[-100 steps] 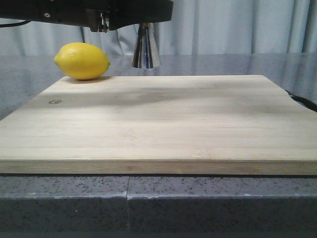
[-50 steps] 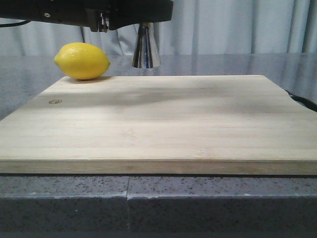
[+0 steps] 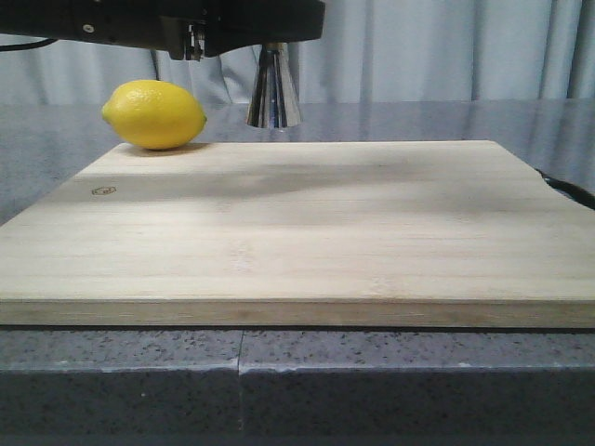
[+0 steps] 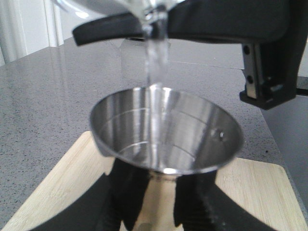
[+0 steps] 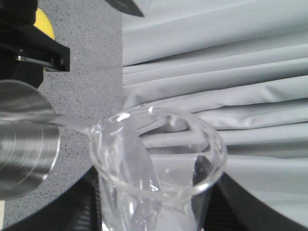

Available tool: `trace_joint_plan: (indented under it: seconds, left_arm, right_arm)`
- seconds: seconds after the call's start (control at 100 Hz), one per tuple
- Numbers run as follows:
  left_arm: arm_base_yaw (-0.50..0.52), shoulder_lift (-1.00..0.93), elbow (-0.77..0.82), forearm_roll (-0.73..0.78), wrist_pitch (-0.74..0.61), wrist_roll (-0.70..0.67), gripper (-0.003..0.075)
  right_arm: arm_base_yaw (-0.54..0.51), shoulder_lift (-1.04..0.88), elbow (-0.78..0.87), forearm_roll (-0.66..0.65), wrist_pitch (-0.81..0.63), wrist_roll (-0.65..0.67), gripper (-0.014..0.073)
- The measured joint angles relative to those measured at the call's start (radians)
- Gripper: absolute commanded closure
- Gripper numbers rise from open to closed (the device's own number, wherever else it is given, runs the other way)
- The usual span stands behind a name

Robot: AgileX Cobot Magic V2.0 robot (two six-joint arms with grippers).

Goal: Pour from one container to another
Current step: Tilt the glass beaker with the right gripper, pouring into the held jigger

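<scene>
My left gripper (image 4: 161, 204) is shut on the waist of the steel jigger (image 4: 166, 132), holding it upright above the wooden board (image 4: 57, 187). In the front view only the jigger's lower cone (image 3: 273, 88) shows, hanging under the black arm at the top. My right gripper (image 5: 156, 211) is shut on the clear glass beaker (image 5: 159, 159), which is tilted to pour into the jigger. A thin stream of clear liquid (image 4: 156, 57) runs from the beaker's spout (image 4: 149, 9) down into the jigger's upper cup, seen as a steel rim (image 5: 24, 139) in the right wrist view.
A yellow lemon (image 3: 153, 114) lies at the board's far left corner, just left of the jigger. The pale cutting board (image 3: 307, 232) rests on a grey speckled counter (image 3: 232, 381). Grey curtains hang behind. A dark cable (image 3: 567, 190) lies at the board's right edge.
</scene>
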Motion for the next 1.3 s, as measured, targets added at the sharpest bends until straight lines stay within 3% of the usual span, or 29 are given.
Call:
trace_joint_plan:
  seconds: [1.3]
  left_arm:
    - [0.000, 0.000, 0.000, 0.000, 0.000, 0.000, 0.0500]
  right_arm:
    - [0.000, 0.000, 0.000, -0.142, 0.016, -0.002, 0.0305]
